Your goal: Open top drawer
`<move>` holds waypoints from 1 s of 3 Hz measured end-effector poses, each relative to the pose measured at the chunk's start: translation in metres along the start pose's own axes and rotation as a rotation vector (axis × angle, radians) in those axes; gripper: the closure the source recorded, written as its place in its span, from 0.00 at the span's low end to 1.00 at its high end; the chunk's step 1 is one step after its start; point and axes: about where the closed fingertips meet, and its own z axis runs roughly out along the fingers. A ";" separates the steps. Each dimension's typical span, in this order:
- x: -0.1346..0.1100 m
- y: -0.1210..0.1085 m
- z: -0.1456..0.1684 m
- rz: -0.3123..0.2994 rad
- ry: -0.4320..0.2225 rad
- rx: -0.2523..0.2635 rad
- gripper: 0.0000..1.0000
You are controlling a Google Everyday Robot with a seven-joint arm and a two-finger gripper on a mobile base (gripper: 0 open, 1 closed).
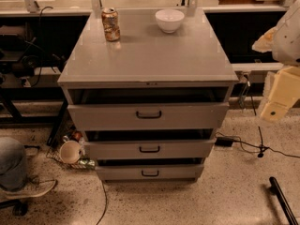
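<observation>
The grey cabinet [150, 55] stands in the middle of the camera view with three drawers. The top drawer [103, 117] has the tallest front and a small dark loop handle [148, 114] at its centre. A dark gap shows between its front and the cabinet top. The two shallower drawers [108, 150] sit below it. My gripper [276, 102], cream-coloured, hangs at the right edge of the view, to the right of the cabinet and about level with the top drawer. It touches nothing.
A soda can [111, 25] and a white bowl [169, 20] stand at the back of the cabinet top. A cup [70, 151] and clutter lie on the floor at the left. Cables [253, 146] run on the floor at the right. A black bar [283, 200] lies at the bottom right.
</observation>
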 end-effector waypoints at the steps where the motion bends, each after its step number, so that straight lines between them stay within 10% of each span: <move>1: -0.001 0.001 0.003 -0.006 -0.003 0.000 0.00; 3: -0.029 0.030 0.088 -0.131 -0.072 -0.039 0.00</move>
